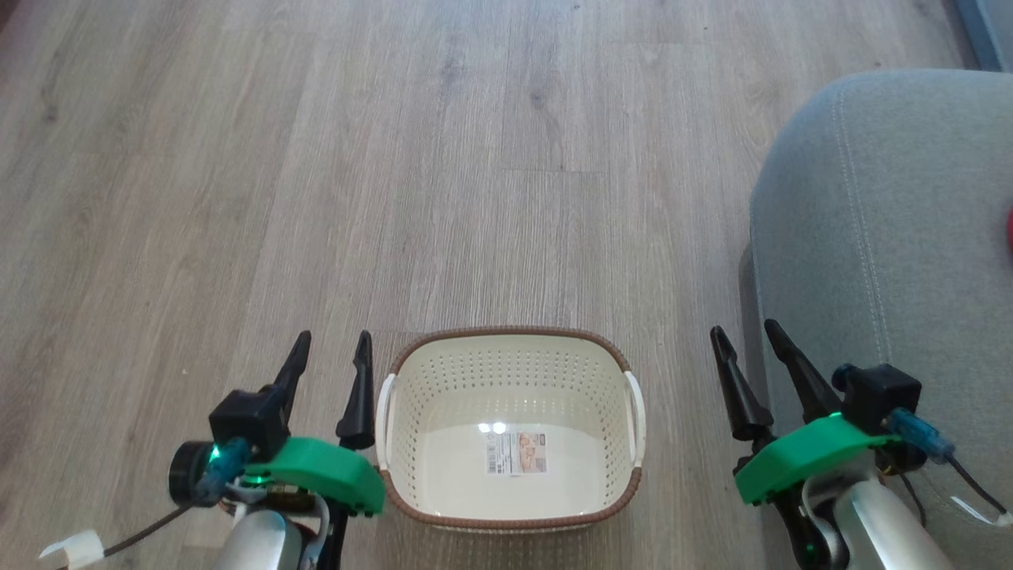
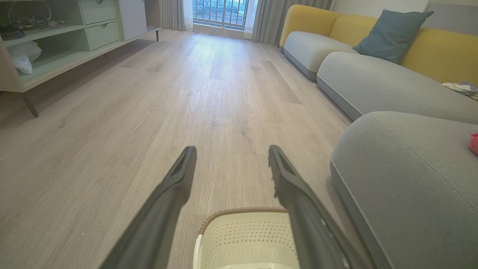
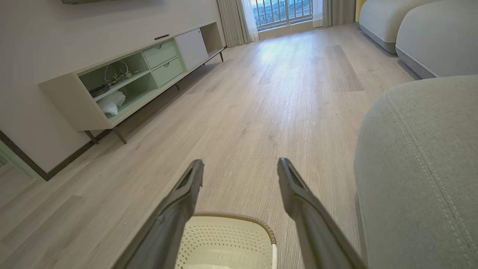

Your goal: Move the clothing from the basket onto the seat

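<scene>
- left end effector (image 1: 333, 339) wide, empty, at 9 o'clock of basket (image 1: 506, 331)
- right end effector (image 1: 744, 329) wide, empty, at basket's 3 o'clock, beside seat (image 1: 870, 237)
- red clothing (image 1: 1010, 229) edge on seat, far 3 o'clock

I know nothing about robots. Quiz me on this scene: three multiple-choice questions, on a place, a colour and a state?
1. Where does the basket stand? A. On a table. B. On the floor between the left hand and right hand. C. On a shelf.
2. What colour is its rim? A. Brown. B. Blue. C. Black.
3. What does it hold? A. Towels. B. Just a paper label. C. Shoes.
Answers: B, floor planks lie under it, a hand each side; A, a brown woven band tops it; B, its bottom is otherwise bare.
</scene>
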Motion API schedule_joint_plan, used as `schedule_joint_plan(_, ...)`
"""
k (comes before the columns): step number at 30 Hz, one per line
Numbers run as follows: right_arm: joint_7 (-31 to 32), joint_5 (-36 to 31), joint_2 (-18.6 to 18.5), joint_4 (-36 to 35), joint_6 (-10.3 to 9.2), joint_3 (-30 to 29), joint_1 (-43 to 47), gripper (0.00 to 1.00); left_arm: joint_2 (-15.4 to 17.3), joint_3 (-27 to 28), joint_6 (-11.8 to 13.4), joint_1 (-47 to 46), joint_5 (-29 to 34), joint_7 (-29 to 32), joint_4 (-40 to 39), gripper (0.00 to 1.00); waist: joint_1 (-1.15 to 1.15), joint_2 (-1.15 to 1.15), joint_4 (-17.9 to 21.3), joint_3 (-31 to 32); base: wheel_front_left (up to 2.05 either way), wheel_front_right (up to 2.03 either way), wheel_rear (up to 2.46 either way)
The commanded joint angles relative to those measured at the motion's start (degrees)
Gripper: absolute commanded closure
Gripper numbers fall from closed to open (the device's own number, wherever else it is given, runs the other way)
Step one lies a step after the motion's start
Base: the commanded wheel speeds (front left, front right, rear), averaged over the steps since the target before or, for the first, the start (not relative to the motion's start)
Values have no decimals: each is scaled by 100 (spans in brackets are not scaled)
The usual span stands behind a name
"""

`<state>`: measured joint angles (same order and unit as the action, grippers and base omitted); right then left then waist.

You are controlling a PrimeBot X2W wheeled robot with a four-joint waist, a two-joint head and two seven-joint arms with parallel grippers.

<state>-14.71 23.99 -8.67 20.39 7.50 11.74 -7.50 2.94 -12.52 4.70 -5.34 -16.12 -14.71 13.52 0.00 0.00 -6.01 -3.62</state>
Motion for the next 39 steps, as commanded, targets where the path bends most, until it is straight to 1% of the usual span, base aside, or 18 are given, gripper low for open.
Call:
schedule_joint_plan(1,-29,-49,-19,-171,-1,133,-174,0,-6,227,-23,-114,-5,-29,-234,0,0,0,1,-10,0,0,0)
schedule_joint_plan(3,-29,-63,-17,-183,-1,136,-186,0,-6,213,-32,-113,-12,-29,-291,0,0,0,6,-27,0,0,0)
schedule_joint_plan(4,0,-29,3,15,0,1,1,100,0,-9,-4,0,-2,0,-65,100,0,0,6,-26,0,0,0)
schedule_joint_plan(8,15,-4,8,315,0,14,143,100,0,-43,-8,145,-29,14,267,100,0,0,10,-27,0,0,0)
schedule_joint_plan(39,502,1733,116,78,0,-397,143,100,83,328,-309,88,-2012,448,224,100,0,0,157,66,0,0,0)
